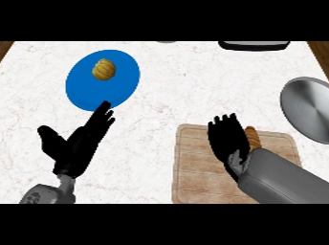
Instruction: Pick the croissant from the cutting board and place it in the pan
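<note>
A wooden cutting board [195, 177] lies at the lower right of the counter. On it sits a golden-brown croissant [253, 137], mostly hidden behind my right hand [227, 139]. The right hand hovers over the board with fingers pointing up and slightly curled, just left of the croissant; whether they touch it I cannot tell. The grey metal pan [314, 110] sits at the right edge, apart from the board. My left hand [79, 141] rests open at the lower left, fingers straight, tips near the blue plate.
A blue plate [121, 83] holds a round brown bread roll [104, 69] at the upper left. A dark tray-like object [255, 45] sits at the far edge. Wooden strips border the marble counter [195, 81] on both sides.
</note>
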